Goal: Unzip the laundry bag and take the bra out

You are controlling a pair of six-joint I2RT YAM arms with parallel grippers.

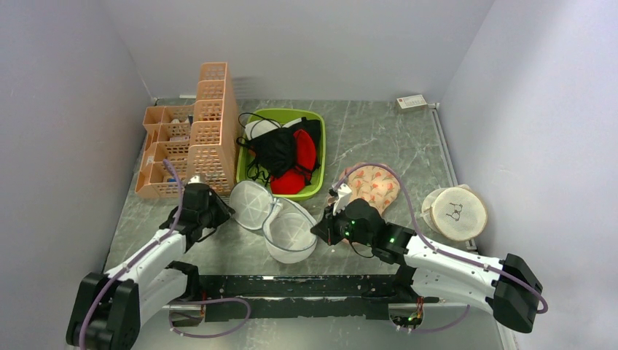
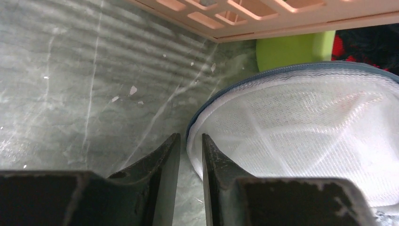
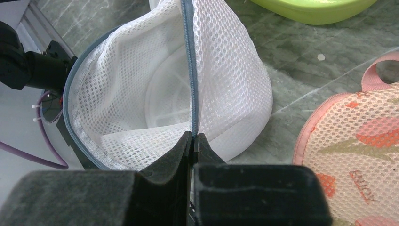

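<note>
White mesh laundry bag (image 1: 291, 235) lies unzipped, its halves spread just in front of the green basin (image 1: 280, 111). The red bra (image 1: 290, 182) sits inside that basin under a black garment (image 1: 280, 149). Right gripper (image 3: 193, 136) is clamped on the bag's zip rim — left gripper (image 2: 190, 139) is a narrow slit, empty, beside the bag.

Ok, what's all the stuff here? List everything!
laundry bag: one, white mesh, table middle, unzipped
tub: one, green, behind the bag
bra: one, red, in the tub
garment: one, black, over the bra
white-cupped item: one, white, tub's back
basket rack: one, peach, back left
padded pouch: one, peach floral, bag's right
round pouch: one, cream, far right
box: one, white, back right corner
left gripper: one, black, open beside bag's rim
right gripper: one, black, shut on bag's rim
</note>
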